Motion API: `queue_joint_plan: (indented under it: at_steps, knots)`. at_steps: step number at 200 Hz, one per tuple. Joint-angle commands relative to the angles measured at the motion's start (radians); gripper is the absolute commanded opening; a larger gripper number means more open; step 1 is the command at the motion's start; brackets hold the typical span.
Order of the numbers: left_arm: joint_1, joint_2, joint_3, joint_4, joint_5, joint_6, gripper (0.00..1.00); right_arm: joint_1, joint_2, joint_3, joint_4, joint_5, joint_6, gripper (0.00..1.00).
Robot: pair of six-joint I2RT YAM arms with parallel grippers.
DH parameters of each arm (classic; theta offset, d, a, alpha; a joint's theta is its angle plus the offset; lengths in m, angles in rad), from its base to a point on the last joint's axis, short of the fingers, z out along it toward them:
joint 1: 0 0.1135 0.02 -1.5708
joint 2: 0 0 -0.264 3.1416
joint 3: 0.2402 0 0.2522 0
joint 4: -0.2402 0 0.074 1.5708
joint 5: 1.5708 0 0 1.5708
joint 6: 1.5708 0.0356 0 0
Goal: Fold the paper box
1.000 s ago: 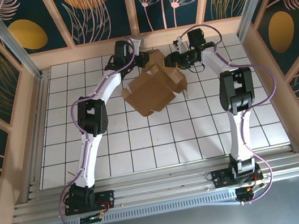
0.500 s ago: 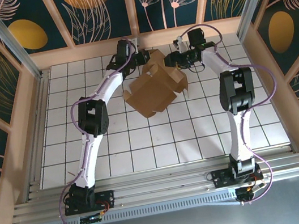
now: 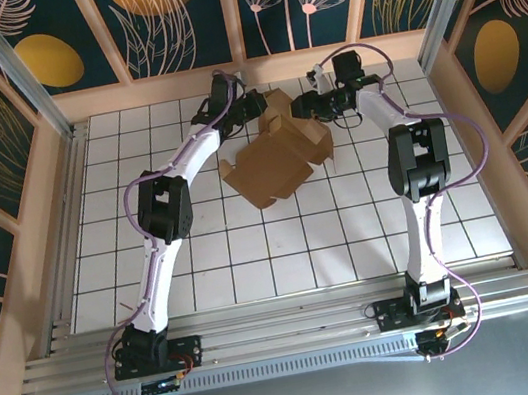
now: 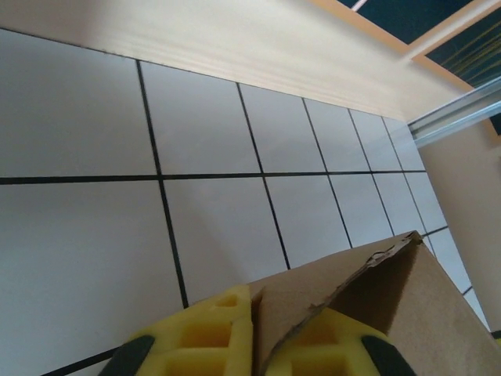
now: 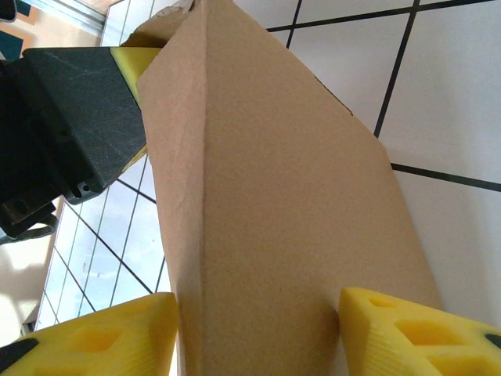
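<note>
Paper box (image 3: 277, 155) half-folded, far centre of table (image 3: 203, 258). Left gripper (image 4: 278, 313) pinches flap edge. Right gripper (image 5: 258, 329) clamps across folded panel. Risk: shallow edge bite slips or tears flap, fold springs open.

Two arms, same build. Left arm (image 3: 159, 266) and right arm (image 3: 420, 232): white rounded link shells, blocky black joint housings (image 3: 418, 159) at the elbows. A thin purple cable (image 3: 127, 205) runs in loose loops along each arm, base to wrist. Bases (image 3: 153, 353) are black with exposed wiring. Left claw (image 3: 254, 106) and right claw (image 3: 305, 106) have black bodies. Wrist views: finger pads (image 4: 215, 329) are bright yellow, moulded with square recesses, black backing at the outer corners. Same yellow pads on the right claw (image 5: 258, 313). Left claw finger (image 5: 70, 117) is matte black and faceted.
</note>
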Motion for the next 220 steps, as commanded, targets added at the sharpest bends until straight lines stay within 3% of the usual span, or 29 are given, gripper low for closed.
queue_joint_plan:
  at_steps: [1, 23, 61, 98, 115, 147, 176, 220]
  knots:
    - [-0.075, -0.091, -0.020, 0.110, 0.222, 0.041, 0.16, 0.024, 0.020, -0.040, -0.013, 0.028, 0.000, 0.57]
    - [-0.075, -0.122, -0.072, 0.116, 0.304, 0.125, 0.26, 0.023, 0.018, -0.043, -0.012, 0.031, -0.002, 0.57]
    - [-0.073, -0.206, -0.185, 0.077, 0.302, 0.314, 0.35, 0.022, 0.024, -0.045, -0.012, 0.034, -0.001, 0.57]
    - [-0.012, -0.177, -0.106, -0.034, 0.298, 0.284, 0.53, 0.019, 0.022, -0.040, -0.014, 0.039, 0.001, 0.57]
    - [0.021, -0.210, -0.151, -0.039, 0.260, 0.321, 0.61, 0.019, 0.021, -0.040, -0.017, 0.037, 0.000, 0.57]
    - [0.051, -0.363, -0.372, 0.093, 0.215, 0.368, 0.64, 0.017, 0.019, -0.039, -0.026, 0.043, -0.009, 0.57]
    - [0.058, -0.495, -0.562, 0.157, 0.073, 0.402, 0.63, 0.017, 0.022, -0.037, -0.020, 0.038, -0.003, 0.57]
    - [0.080, -0.527, -0.721, 0.102, -0.079, 0.361, 0.58, 0.018, 0.023, -0.040, -0.021, 0.036, -0.008, 0.57]
